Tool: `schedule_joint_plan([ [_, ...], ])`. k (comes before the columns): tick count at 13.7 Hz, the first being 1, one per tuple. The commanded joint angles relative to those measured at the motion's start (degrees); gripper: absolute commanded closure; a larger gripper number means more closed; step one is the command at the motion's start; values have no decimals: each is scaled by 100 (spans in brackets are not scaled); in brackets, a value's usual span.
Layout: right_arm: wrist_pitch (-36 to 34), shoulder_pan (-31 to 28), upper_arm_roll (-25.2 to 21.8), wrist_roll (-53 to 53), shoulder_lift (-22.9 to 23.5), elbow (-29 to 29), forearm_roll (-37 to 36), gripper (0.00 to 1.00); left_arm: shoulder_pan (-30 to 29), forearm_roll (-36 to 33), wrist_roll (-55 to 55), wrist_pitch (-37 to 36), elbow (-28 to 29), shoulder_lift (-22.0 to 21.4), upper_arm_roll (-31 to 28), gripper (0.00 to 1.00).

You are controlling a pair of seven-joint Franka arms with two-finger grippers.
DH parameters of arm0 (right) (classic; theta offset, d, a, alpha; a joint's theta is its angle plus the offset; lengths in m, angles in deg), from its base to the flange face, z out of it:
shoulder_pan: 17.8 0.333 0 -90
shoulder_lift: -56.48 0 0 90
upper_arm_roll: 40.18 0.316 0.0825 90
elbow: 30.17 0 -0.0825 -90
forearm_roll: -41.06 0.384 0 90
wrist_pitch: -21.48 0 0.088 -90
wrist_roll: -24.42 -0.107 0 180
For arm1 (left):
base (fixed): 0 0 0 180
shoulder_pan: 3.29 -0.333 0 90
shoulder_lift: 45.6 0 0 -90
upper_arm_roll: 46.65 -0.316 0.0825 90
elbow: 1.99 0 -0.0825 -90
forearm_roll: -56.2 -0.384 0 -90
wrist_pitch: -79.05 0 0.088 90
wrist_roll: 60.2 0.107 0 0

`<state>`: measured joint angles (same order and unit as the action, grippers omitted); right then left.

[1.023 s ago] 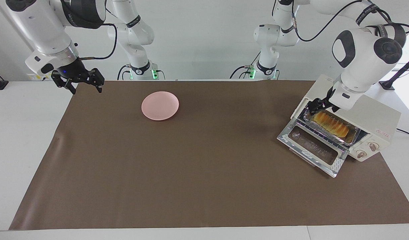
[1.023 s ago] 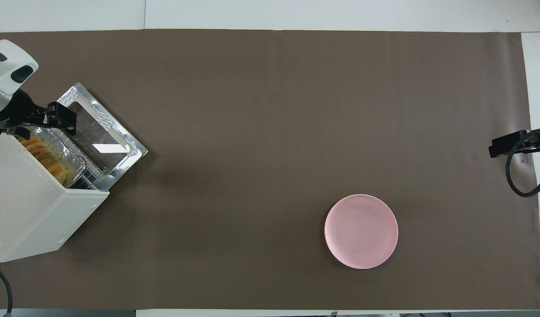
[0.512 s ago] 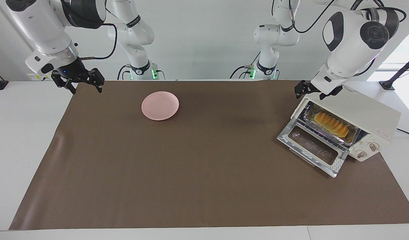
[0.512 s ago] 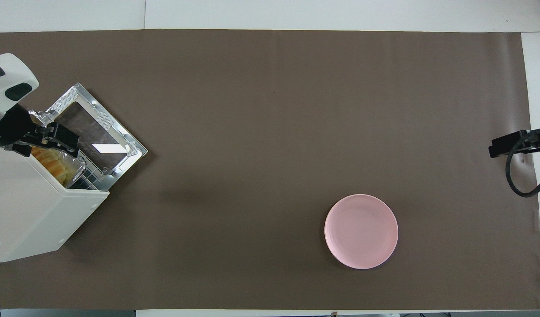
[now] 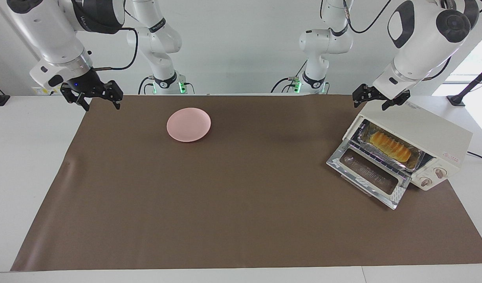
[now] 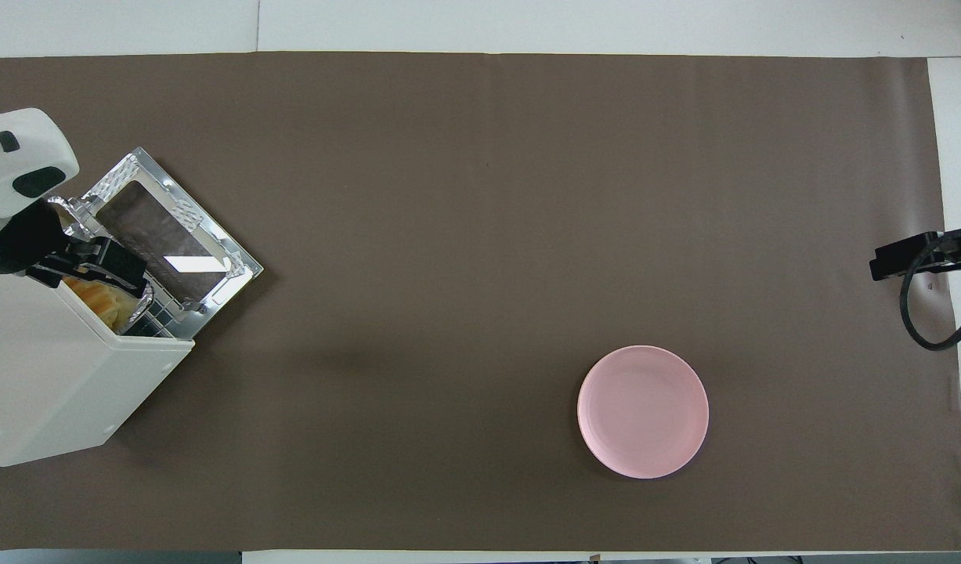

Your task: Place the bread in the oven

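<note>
Facing view
Oven: the oven (image 5: 421, 143) stands at the left arm's end of the brown mat (image 5: 241, 188), its glass door (image 5: 368, 175) dropped open onto the mat.
Bread: the bread (image 5: 390, 146) lies in a foil tray (image 5: 417, 159) on the rack inside the oven, in plain sight through the open front.
Left gripper: the left gripper (image 5: 376, 100) hangs over the oven's top edge, fingers spread and empty, clear of the bread.
Right gripper: the right gripper (image 5: 95, 99) waits over the mat's corner at the right arm's end, fingers apart, holding nothing.
Plate: a pink plate (image 5: 189, 124) sits bare on the mat, well apart from the oven.

Overhead view
Oven: the oven (image 6: 49, 384) is cut off by the picture's edge.
Bread: only a sliver of the bread (image 6: 96, 294) shows; the left gripper (image 6: 96, 262) and the oven's roof cover the rest.
Door: the glass door (image 6: 171, 247) shows whole.
Right gripper: only the tip of the right gripper (image 6: 903, 258) shows at the edge, with a cable.
Plate: the pink plate (image 6: 643, 411) lies nearer to the robots than the oven's door.
</note>
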<state>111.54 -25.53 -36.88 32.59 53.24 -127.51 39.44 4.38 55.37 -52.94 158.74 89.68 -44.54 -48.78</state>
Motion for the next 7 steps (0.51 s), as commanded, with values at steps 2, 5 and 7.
schedule_joint_plan([
  [2, -14, -53, 48, 88, -116, -110, -13, 0, -204, 56, 74, 407, 764, -545, 125, 0],
  [5, -14, -53, 48, 88, -116, -110, -13, 0, -134, 56, -83, 486, 721, -546, 151, 0],
  [7, -14, -53, 48, 88, -116, -110, -13, 0, -64, 56, -322, 811, 615, -467, 187, 0],
])
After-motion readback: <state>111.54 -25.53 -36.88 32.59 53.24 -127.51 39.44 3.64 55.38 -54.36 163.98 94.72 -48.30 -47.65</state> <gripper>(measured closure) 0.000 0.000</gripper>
